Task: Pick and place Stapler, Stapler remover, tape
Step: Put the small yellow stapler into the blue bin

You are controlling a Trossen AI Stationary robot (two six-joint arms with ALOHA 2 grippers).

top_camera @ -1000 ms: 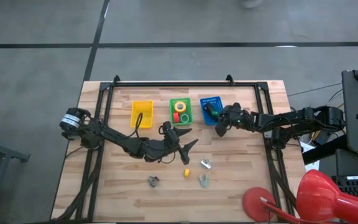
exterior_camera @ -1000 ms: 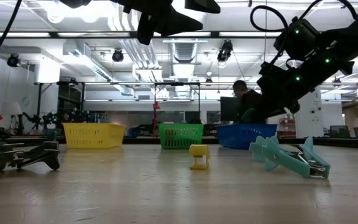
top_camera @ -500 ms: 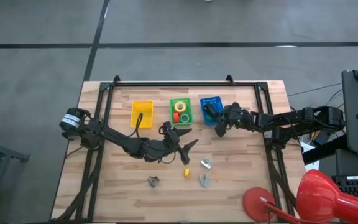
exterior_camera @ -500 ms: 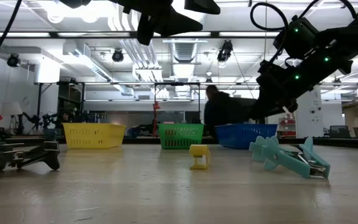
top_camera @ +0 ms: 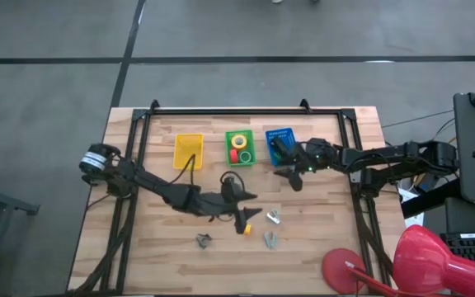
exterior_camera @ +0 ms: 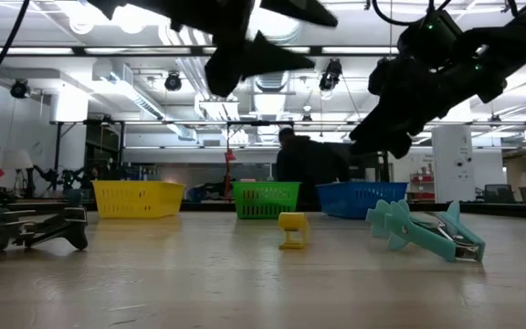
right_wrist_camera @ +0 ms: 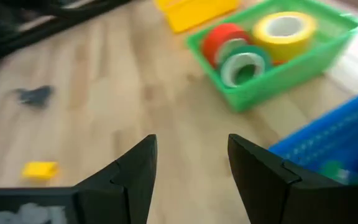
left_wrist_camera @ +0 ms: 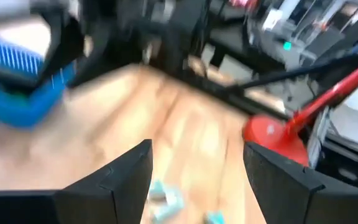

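Note:
The dark stapler [top_camera: 278,148] lies inside the blue basket [top_camera: 290,133]. Red, green and yellow tape rolls [right_wrist_camera: 253,46] sit in the green basket [top_camera: 228,148]. A dark grey staple remover [top_camera: 204,240] and two teal ones [top_camera: 274,217] [top_camera: 270,239] lie on the wood, with a small yellow piece [top_camera: 247,228] between them. My left gripper [top_camera: 244,221] [left_wrist_camera: 197,162] is open and hangs above the yellow piece, fingers nearly level. My right gripper [top_camera: 293,179] [right_wrist_camera: 191,155] is open, in the air just on the near side of the blue basket.
An empty-looking yellow basket [top_camera: 188,150] stands left of the green one. A black frame [top_camera: 246,110] runs round the table's far and side edges. A red lamp-like object [top_camera: 419,260] sits off the near right corner. A person stands in the room behind the baskets [exterior_camera: 304,169].
My left gripper has swung from beside the green basket toward the near edge with its fingers still nearly level, high over the table. My right gripper has drifted a little toward the near edge, away from the blue basket. The person behind has walked left.

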